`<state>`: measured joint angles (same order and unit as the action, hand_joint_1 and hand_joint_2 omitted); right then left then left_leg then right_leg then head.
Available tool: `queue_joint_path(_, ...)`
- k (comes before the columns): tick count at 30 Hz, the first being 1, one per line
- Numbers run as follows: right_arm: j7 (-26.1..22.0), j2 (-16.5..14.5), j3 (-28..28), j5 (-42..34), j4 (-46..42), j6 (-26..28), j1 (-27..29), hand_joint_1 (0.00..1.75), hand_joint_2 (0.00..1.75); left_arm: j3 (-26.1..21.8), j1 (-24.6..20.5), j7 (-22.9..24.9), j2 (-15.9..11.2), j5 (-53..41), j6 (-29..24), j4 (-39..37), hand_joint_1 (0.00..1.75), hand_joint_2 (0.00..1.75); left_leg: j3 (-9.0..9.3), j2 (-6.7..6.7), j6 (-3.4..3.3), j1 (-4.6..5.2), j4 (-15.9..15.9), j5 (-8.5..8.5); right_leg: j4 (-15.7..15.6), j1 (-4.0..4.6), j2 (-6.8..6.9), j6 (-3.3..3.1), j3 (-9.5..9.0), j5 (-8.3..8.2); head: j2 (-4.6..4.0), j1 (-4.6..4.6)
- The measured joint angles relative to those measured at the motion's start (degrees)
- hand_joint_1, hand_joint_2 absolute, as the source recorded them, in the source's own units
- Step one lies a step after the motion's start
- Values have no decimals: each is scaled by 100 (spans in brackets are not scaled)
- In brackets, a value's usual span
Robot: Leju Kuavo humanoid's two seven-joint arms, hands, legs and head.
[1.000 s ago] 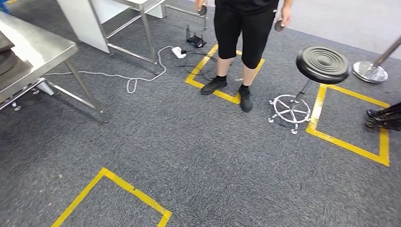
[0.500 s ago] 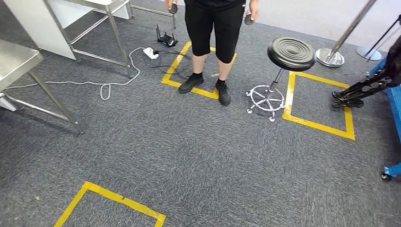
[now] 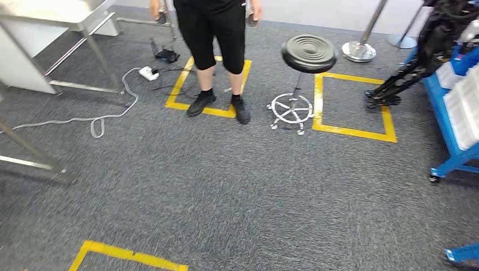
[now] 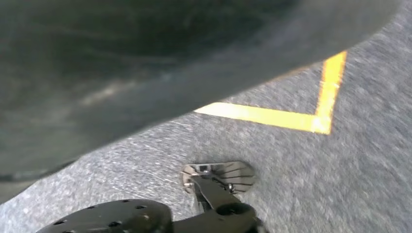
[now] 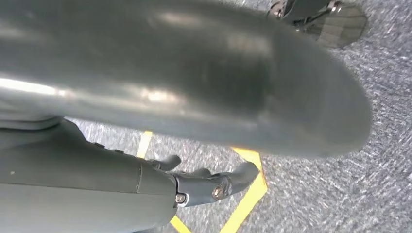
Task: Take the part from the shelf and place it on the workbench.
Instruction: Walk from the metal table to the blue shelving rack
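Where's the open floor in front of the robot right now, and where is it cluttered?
Bare carpet spans the middle, between the person's shoes, the blue cart and the near yellow tape corner. Crowded: cables by the steel table, and around the black stool.

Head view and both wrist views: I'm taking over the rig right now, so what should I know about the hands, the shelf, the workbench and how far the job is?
Right hand: hangs over the carpet, fingers apart, holding nothing.
Left hand: its state cannot be told.
Blue shelf with white bins stands at the right; the part cannot be made out.
Steel workbench is at the upper left.
A person and a black stool stand ahead.
Done: nothing picked.
Left: approach the shelf, take the part, carry it to the workbench.
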<state>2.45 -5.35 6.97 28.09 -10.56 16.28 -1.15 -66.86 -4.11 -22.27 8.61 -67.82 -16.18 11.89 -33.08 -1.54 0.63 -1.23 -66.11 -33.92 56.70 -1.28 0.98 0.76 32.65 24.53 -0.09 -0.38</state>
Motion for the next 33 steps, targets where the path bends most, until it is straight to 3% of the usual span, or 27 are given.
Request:
queue_joint_path(1,0,-2,0,1,0,0,-3,0,0,0,5,1,-1,0,-4,0,0,0,-120,49,8,-1,-241,-109,1,5,-48,-9,1,3,0,1)
queue_joint_path(2,0,-6,0,1,0,-1,-1,0,0,0,14,3,-1,0,-8,0,0,0,-239,103,19,-4,-422,-113,4,10,-171,-17,-5,6,0,0)
queue_joint_path(3,0,-9,0,6,0,-2,-5,0,0,0,24,5,-4,-1,-1,-2,0,0,-234,275,30,-27,-292,3,43,27,-363,3,5,26,0,2)
queue_joint_path(5,0,-13,0,15,0,-2,-1,0,0,1,28,12,-9,-1,25,-5,0,0,-45,489,14,-48,327,406,101,32,-707,80,51,51,0,3)
queue_joint_path(6,1,-13,0,19,1,-2,5,0,0,1,21,15,-12,0,38,-7,0,0,78,563,-18,-46,628,524,120,25,-815,133,96,59,0,6)
queue_joint_path(7,5,-12,1,19,1,-2,19,0,0,0,11,18,-13,1,43,-6,0,0,96,499,-66,-34,639,536,122,10,-819,163,128,54,0,5)
queue_joint_path(9,21,-12,1,31,2,-2,35,0,0,-2,5,21,-14,2,49,-5,0,0,138,380,-162,-30,671,560,319,18,-590,183,254,148,0,25)
queue_joint_path(11,34,-19,0,58,2,-2,11,0,0,-2,10,36,-14,1,57,-4,0,0,156,231,-223,-22,686,564,952,32,-271,146,585,425,0,55)
queue_joint_path(13,38,-23,0,85,2,-3,-12,0,0,-2,17,56,-13,-1,68,-4,0,0,152,63,-243,-5,685,550,1643,17,-176,143,968,662,0,68)
queue_joint_path(14,43,-20,0,93,2,-4,-11,0,0,-2,18,63,-12,-2,72,-4,0,0,154,-15,-243,0,685,540,1753,8,-158,174,1037,667,0,69)
queue_joint_path(15,49,-17,0,99,2,-5,-4,0,0,-2,17,69,-10,-2,75,-4,0,0,162,-84,-238,1,685,529,1641,0,-135,220,987,593,0,72)
queue_joint_path(16,55,-13,0,103,2,-7,1,0,0,-2,15,75,-8,-4,75,-4,0,0,175,-149,-224,-2,685,516,1318,-5,-76,270,823,458,0,72)
queue_joint_path(18,60,-11,0,105,2,-12,-13,0,0,-2,16,85,-5,-13,75,-4,0,0,207,-270,-165,21,681,470,549,11,188,313,404,197,0,87)
queue_joint_path(20,61,-14,0,107,2,-19,-37,0,0,-2,17,92,-8,-34,75,-4,0,0,255,-390,-96,56,691,422,207,50,321,256,214,69,0,82)
queue_joint_path(22,64,-14,0,107,2,-21,-29,0,0,0,2,95,-2,-54,82,-4,0,0,325,-485,-29,51,723,394,189,59,185,172,216,30,0,64)
queue_joint_path(23,66,-12,0,107,2,-21,-18,0,0,1,-7,93,1,-58,86,-4,0,0,340,-433,1,35,700,356,176,41,114,137,203,24,0,54)
queue_joint_path(25,72,-2,1,108,2,-20,-11,0,0,4,-9,90,6,-62,94,-4,0,0,202,-150,33,3,331,107,151,-1,-10,48,156,17,0,29)
queue_joint_path(26,74,0,2,110,2,-20,-14,0,0,4,-2,89,4,-62,95,-4,0,0,30,10,32,0,-35,-84,150,3,-75,15,148,22,0,19)
queue_joint_path(28,77,-2,2,117,2,-20,-22,0,0,4,16,89,5,-63,99,-4,0,0,-351,152,33,1,-751,-340,152,31,-236,-23,135,32,0,20)
queue_joint_path(29,76,-4,2,120,2,-20,-19,0,0,4,24,88,5,-63,103,-4,0,0,-445,171,32,1,-871,-305,155,41,-328,-25,126,34,0,20)
queue_joint_path(30,77,-5,2,122,2,-20,-12,0,0,3,29,86,5,-63,106,-4,0,0,-427,184,29,-4,-755,-149,158,46,-421,-24,112,35,0,21)
queue_joint_path(31,77,-5,2,122,2,-20,-6,0,0,3,32,85,4,-62,108,-4,0,0,-308,231,26,-17,-433,87,162,47,-514,-22,97,37,0,20)
queue_joint_path(33,76,-6,2,122,2,-20,-5,0,0,3,38,83,4,-62,110,-5,0,0,-24,468,22,-54,284,438,187,65,-670,5,99,50,0,24)
